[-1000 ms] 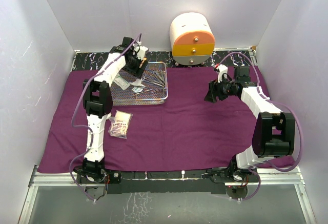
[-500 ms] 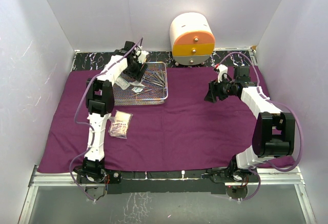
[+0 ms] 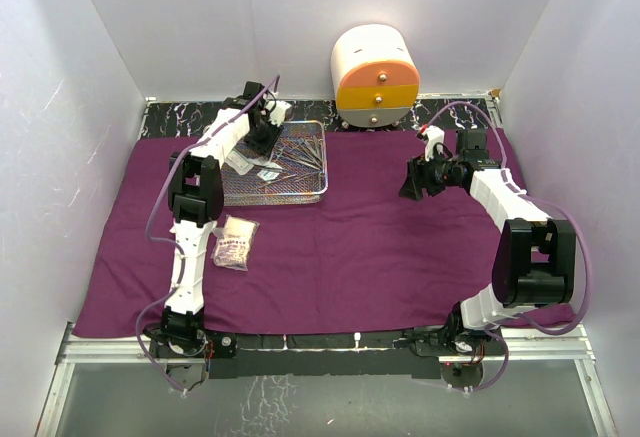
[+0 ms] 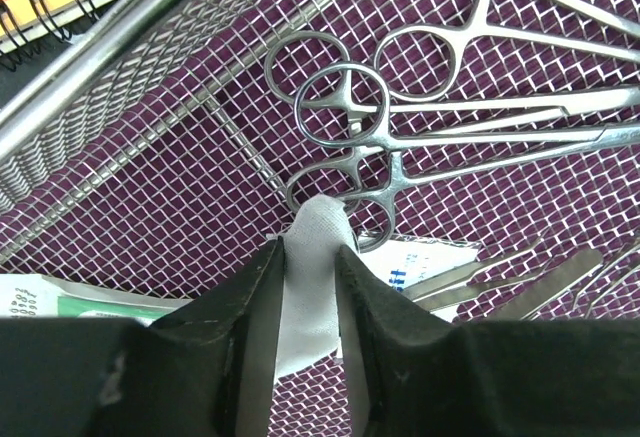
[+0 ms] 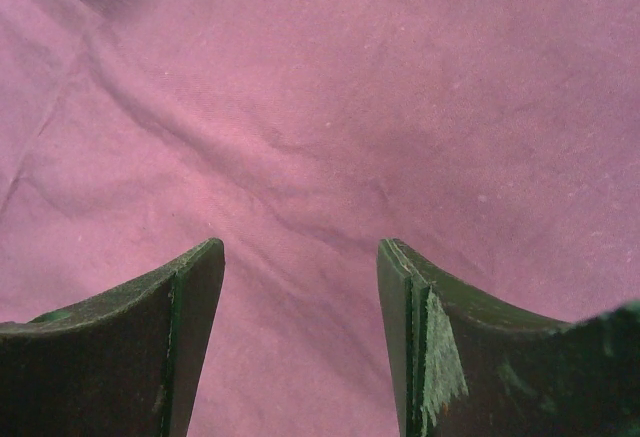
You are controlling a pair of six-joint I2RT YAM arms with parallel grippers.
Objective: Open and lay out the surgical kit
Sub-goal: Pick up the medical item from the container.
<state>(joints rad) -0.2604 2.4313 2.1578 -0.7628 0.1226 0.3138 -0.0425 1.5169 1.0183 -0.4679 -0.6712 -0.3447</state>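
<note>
Purple cloth (image 3: 380,247) lies spread flat over the table. The wire-mesh tray (image 3: 290,200) sits on its far-left part. The right gripper (image 5: 300,247) hangs over bare cloth, well apart from the tray, jaws released and empty. The left gripper (image 3: 265,137) is down inside the tray, jaws clenched on a white gauze wad (image 4: 312,247) right against the ring-handled forceps (image 4: 400,137), with a flat printed packet (image 4: 430,257) alongside. A small bagged item (image 3: 236,241) lies on the cloth just beside the tray. Judged step: unloading the tray, with the gauze gripped. The next move calls for a straight lift clear of the forceps rings, then placing the gauze on open cloth.
</note>
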